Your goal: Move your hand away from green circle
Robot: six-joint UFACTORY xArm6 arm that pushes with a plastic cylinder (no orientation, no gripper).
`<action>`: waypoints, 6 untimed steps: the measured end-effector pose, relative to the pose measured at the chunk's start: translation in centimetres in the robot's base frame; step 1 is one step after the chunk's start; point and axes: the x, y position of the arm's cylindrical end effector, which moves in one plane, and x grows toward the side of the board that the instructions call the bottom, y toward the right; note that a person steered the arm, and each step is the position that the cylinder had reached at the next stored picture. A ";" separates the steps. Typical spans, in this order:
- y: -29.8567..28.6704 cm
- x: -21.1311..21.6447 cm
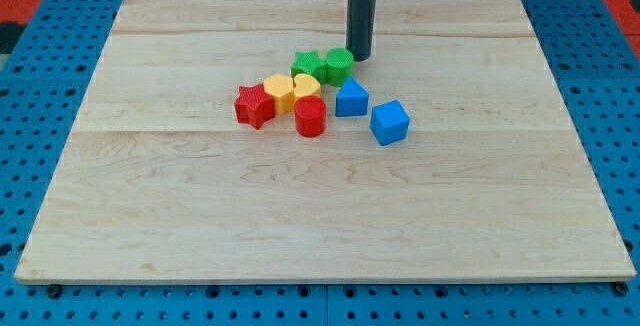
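Note:
The green circle [339, 66] stands on the wooden board [320, 196], above the middle of the block cluster. My tip [359, 57] rests on the board just to the right of and slightly above the green circle, very close to it or touching; I cannot tell which. A green star [309, 66] sits right against the circle's left side.
Below the green blocks lie a yellow heart [306, 88], a yellow rounded block [280, 93], a red star [254, 105], a red cylinder [310, 117], a blue triangular block [351, 98] and a blue cube [389, 122]. A blue pegboard [60, 66] surrounds the board.

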 end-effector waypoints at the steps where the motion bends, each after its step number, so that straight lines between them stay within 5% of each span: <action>1: 0.0 1.1; 3: 0.9 3.9; 5: 9.9 18.4; 6: 7.7 13.5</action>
